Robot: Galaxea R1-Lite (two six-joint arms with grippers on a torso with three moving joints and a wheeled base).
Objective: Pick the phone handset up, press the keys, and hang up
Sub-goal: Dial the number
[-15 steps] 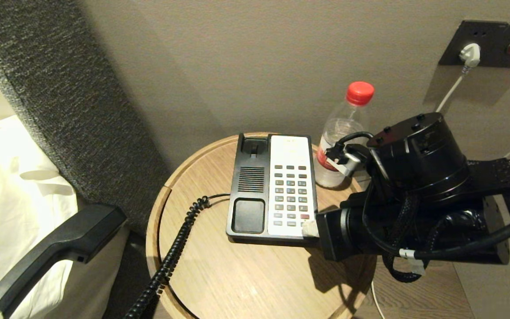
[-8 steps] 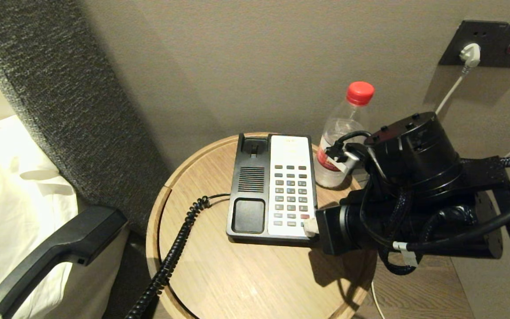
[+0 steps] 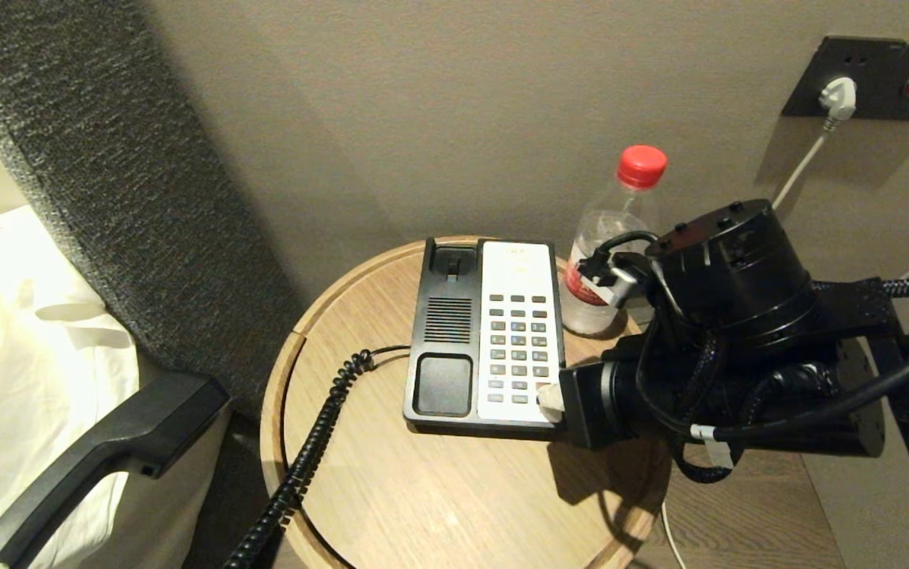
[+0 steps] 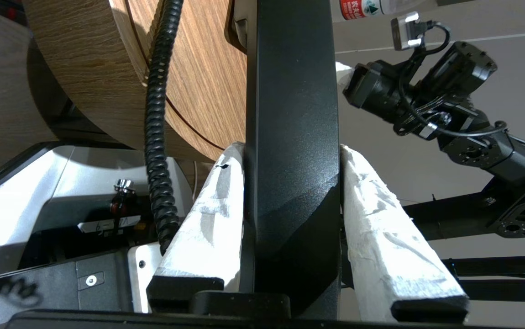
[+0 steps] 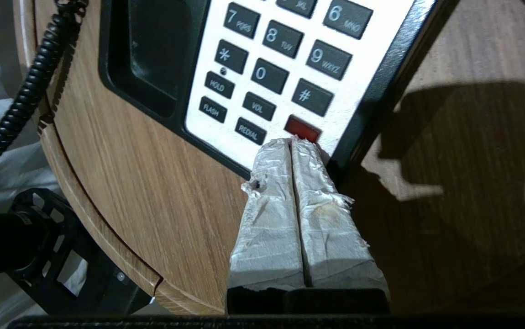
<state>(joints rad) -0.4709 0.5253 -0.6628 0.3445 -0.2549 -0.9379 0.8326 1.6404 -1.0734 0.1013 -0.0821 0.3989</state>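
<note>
My left end effector clamps the handset off-desk, left, freeing the cradle. My right end effector, pinched closed, tips at the red key to press it.

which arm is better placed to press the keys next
Right: its hand, wrapped fingers shut together, sits at the white keypad by the red key. The left hand holds the glossy black plastic handset.

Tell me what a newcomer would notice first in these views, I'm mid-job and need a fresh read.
First, the right hand: fingers pressed together, tips at the near right corner of the phone base keypad, beside the red key. Next, the phone handset off its cradle, held out past the round table's left edge over the bedding, clamped in the left hand. A red-capped bottle stands to the right of the phone.
</note>
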